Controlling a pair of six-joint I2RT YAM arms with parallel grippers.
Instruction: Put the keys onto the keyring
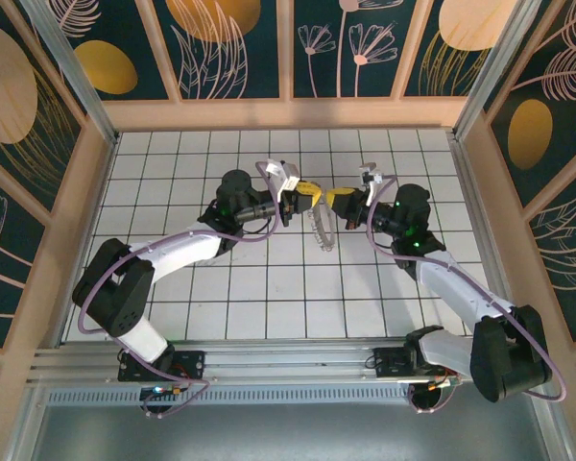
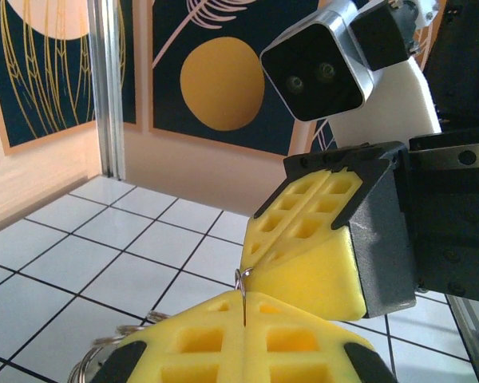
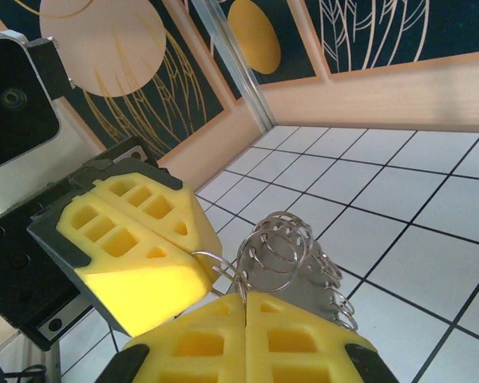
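Both grippers meet above the middle of the tiled floor. My left gripper [image 1: 302,200] [image 2: 243,309] is shut on a thin silver wire keyring [image 2: 243,281], which stands out of the seam between its yellow fingers. My right gripper [image 1: 338,204] [image 3: 245,300] is shut on the same keyring [image 3: 217,260] from the other side. Its yellow fingers [image 2: 303,271] almost touch the left ones. A bunch of flat grey keys [image 3: 307,279] [image 1: 322,230], threaded with several small silver rings, hangs just behind and below the two grips.
The white tiled floor [image 1: 269,298] stretches all round the grippers. Pale wooden walls [image 1: 288,113] with dark patterned panels close it in at the back and sides. The arm bases sit on the metal rail [image 1: 288,357] at the near edge.
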